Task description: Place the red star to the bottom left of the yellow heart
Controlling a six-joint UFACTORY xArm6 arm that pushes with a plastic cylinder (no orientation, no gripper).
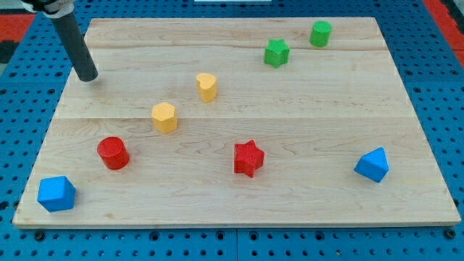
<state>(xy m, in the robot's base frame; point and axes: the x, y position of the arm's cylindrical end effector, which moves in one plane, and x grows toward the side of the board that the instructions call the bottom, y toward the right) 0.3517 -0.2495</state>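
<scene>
The red star [248,158] lies on the wooden board, below the middle. The yellow heart [206,86] sits above it and to the left, near the board's centre. The star is down and to the right of the heart. My tip [88,76] rests at the view's upper left of the board, far from both blocks, well left of the heart.
A yellow hexagon [164,117] lies down-left of the heart. A red cylinder [113,153] is at the left, a blue block [56,193] in the bottom left corner, a blue block [372,164] at the right. A green star [276,53] and green block [320,33] sit at the top.
</scene>
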